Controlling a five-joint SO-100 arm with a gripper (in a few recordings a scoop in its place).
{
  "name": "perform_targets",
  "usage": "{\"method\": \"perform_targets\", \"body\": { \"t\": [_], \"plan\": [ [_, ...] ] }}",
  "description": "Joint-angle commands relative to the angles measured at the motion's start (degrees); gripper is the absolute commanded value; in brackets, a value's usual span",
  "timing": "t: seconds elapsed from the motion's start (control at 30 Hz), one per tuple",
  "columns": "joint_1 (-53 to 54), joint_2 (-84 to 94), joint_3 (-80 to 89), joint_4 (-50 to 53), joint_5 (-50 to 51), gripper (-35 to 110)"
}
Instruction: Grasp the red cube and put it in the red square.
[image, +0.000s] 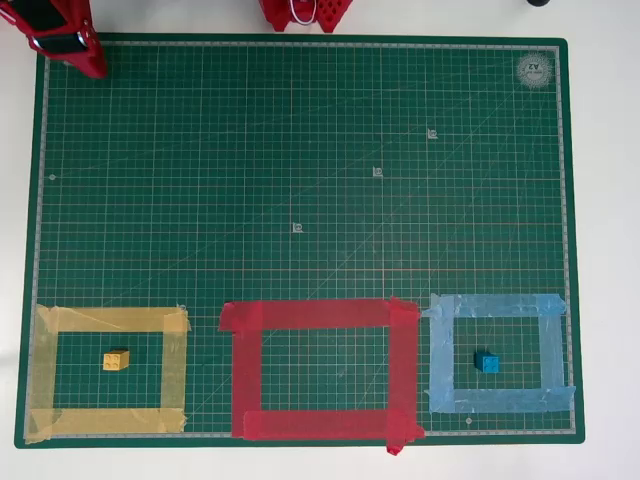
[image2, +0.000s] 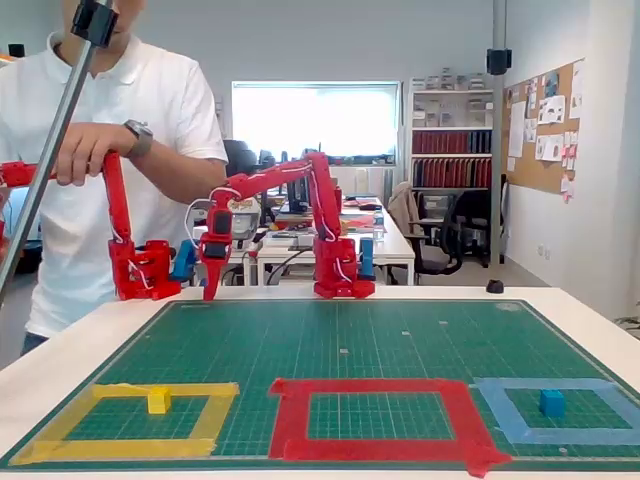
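End effector (image2: 209, 288) hangs over green mat's (image: 300, 150) far-left corner, grip state I cannot tell | red cube: position I cannot tell | red square (image: 310, 315) holds nothing, awaiting it.

Overhead cam looks straight down on mat (image: 300, 150); fixed cam low, front, sharing it.

Dark green mat (image: 300, 150) with pale grid lines on white tabletop (image: 605, 200). Red square (image: 320, 424) of red tape, yellow tape frame (image: 105, 320) holding yellow cube (image: 116, 360), light-blue tape frame (image: 497, 305) holding blue cube (image: 487, 363). Red arm (image2: 300, 180). Person's white shirt (image2: 180, 100).
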Motion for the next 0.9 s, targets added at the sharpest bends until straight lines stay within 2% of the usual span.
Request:
{"method": "perform_targets", "body": {
  "t": [0.0, 0.43, 0.6, 0.77, 0.87],
  "plan": [
    [-6.5, 6.6, -3.0, 0.5, -0.1, 0],
    [-40.3, -6.2, -18.1, 1.2, -0.9, 0],
    [-53.6, -7.1, -23.8, 11.7, -1.4, 0],
    [-64.0, -12.8, -31.5, 14.2, -0.4, 0],
    [-66.8, -21.3, -43.4, 17.6, -0.4, -1]
  ]
}}
